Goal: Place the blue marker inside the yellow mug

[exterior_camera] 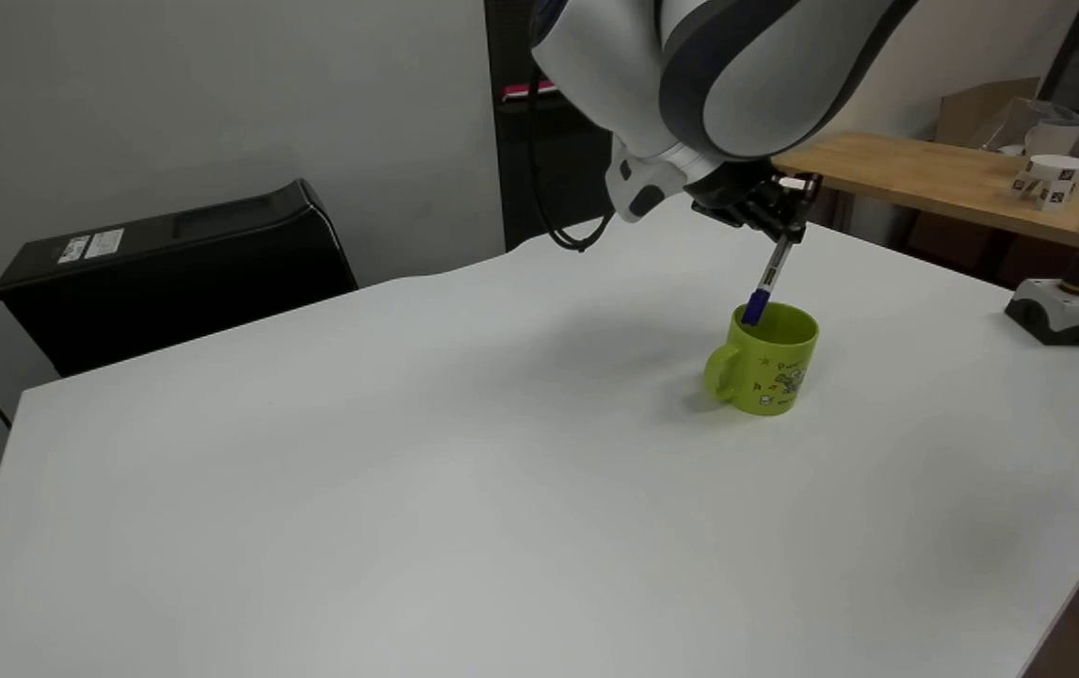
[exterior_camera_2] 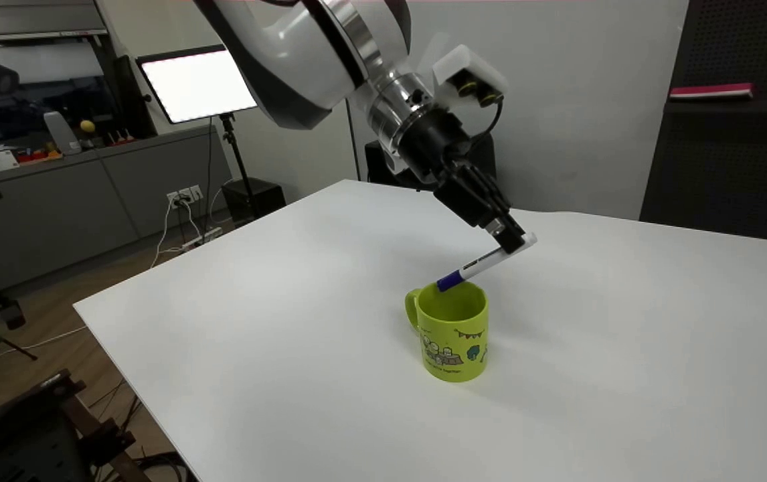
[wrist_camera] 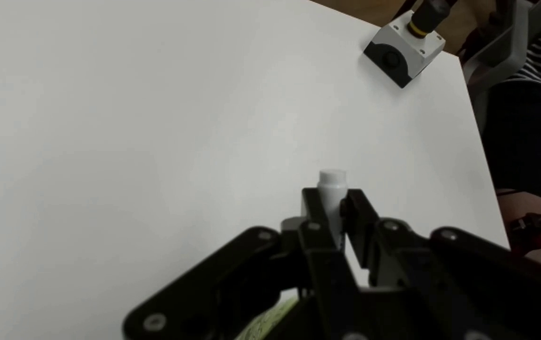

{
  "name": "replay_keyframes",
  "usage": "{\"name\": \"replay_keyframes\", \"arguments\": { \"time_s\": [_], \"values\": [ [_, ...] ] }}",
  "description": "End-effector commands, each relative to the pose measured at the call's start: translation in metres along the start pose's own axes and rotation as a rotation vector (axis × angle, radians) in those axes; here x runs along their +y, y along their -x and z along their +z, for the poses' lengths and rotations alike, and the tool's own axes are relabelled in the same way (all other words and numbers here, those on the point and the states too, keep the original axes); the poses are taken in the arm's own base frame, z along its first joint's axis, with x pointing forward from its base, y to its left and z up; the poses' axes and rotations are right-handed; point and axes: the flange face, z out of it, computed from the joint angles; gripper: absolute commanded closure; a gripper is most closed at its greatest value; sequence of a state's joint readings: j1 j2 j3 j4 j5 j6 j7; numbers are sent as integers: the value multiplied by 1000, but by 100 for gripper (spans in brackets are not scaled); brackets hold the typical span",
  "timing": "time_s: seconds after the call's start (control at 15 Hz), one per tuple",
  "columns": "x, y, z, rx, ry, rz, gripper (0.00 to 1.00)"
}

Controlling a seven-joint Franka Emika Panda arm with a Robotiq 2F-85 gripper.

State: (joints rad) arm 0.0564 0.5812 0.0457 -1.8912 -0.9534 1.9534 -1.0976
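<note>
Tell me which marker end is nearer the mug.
The blue cap, at the mouth of the mug; the white end sticks out past the hand.

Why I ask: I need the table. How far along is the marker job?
Done: the gripper holds the blue marker near its white end. In hand: its blue cap is at the mouth of the yellow mug. Left: probably lowering and release; the barrel is above the mug.
</note>
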Motion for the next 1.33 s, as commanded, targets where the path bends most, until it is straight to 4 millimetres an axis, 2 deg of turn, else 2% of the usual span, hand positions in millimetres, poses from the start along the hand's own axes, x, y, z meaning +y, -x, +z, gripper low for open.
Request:
{"name": "replay_keyframes", "arguments": {
  "time_s": [0.0,0.47,0.8,1.27],
  "values": [
    [12,-9,-8,-45,9,6,96],
    [17,-36,-15,-77,-6,-39,96],
    [20,-48,-25,-88,4,-61,96],
    [25,-62,-19,-90,-7,-81,96]
  ]
}}
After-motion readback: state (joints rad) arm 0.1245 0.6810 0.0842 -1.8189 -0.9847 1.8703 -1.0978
